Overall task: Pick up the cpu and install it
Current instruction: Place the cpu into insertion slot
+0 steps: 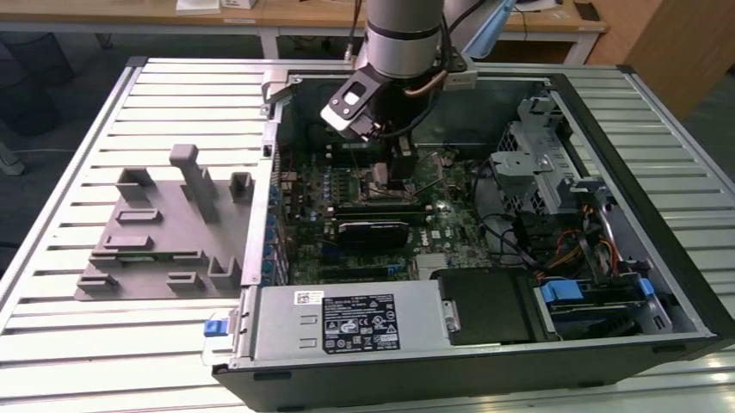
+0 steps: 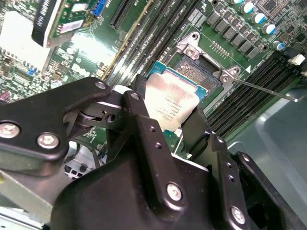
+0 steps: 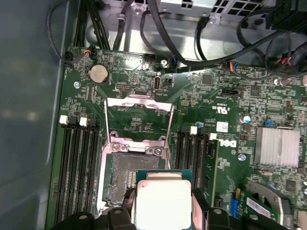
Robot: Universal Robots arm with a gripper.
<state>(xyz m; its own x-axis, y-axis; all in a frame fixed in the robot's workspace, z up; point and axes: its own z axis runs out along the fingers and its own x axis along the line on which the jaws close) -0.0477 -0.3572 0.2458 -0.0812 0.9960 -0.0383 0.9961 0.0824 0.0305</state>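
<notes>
The cpu (image 3: 163, 201) (silver top away from the board (image 3: 206, 98), edges parallel to the socket (image 3: 125, 173)) is clamped by the gripper (image 3: 163, 213).

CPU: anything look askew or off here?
No damage visible. The cpu is gripped in the hand, offset from the open socket rather than squared over it. The load frame is flipped up.

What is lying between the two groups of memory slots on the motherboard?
The open socket, its metal frame raised, shown in the first wrist view; the end effector holds the cpu partly over it.
</notes>
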